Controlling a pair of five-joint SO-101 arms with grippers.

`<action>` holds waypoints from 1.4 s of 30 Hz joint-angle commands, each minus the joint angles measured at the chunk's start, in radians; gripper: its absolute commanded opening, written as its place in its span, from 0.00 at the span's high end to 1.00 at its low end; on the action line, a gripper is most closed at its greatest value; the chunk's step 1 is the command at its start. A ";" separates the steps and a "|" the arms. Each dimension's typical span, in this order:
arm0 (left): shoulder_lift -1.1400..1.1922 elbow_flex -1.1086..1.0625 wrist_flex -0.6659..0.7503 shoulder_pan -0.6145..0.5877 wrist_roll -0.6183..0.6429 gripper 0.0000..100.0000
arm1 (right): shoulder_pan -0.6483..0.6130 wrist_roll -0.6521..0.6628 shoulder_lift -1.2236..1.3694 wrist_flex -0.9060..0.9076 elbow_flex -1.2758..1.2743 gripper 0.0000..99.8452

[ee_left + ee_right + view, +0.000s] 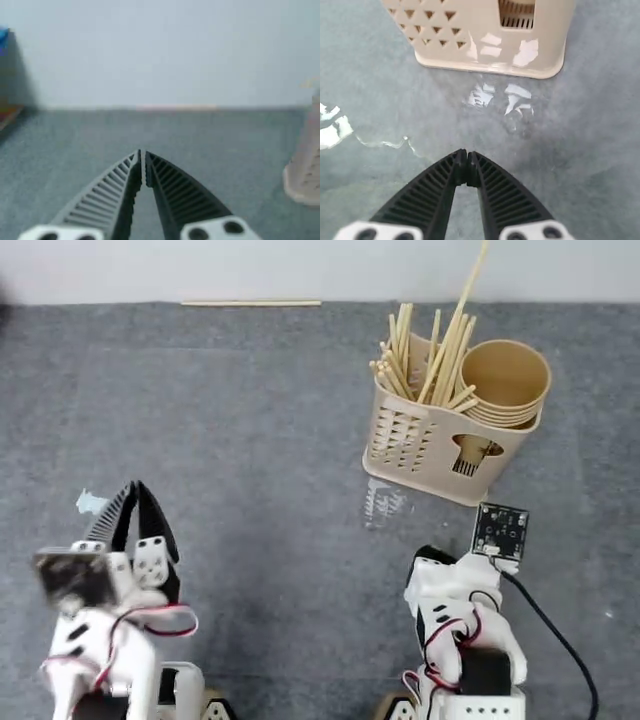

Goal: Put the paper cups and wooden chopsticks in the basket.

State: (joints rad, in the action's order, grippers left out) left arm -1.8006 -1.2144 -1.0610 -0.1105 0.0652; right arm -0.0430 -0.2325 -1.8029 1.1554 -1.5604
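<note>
Black right gripper clenched on nothing, just in front of the basket. Well aside of the basket, left gripper also clamped empty. In the basket, stacked paper cups beside standing chopsticks. Beyond it, well apart, one stray chopstick lying flat.

We can read no text, number or brand anywhere. The nearest thing to a sign is a cut-out figure in the wall of the basket, a rounded head over slats, beside rows of triangular holes; it bears no letters. On the small black board just in front of the basket, any marking is too small to tell.
</note>
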 commanded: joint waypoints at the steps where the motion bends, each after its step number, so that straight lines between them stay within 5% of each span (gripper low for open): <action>1: -0.014 -0.117 0.031 -0.037 -0.044 0.99 | -0.010 0.011 -0.013 -0.056 -0.026 0.99; 15: -0.014 -0.469 0.026 0.006 -0.123 0.98 | -0.005 0.141 -0.013 -0.067 -0.123 0.99; 23: -0.015 -0.469 -0.123 0.089 -0.117 0.98 | -0.002 0.146 -0.013 0.035 -0.123 0.99; 42: -0.017 -0.469 -0.198 0.075 -0.118 0.99 | -0.004 0.146 -0.013 0.114 -0.123 0.99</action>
State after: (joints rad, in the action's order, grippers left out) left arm -1.8021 -1.6916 -1.2543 -0.0368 -0.0514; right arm -0.0460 -0.1005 -1.8013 1.2597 -1.6678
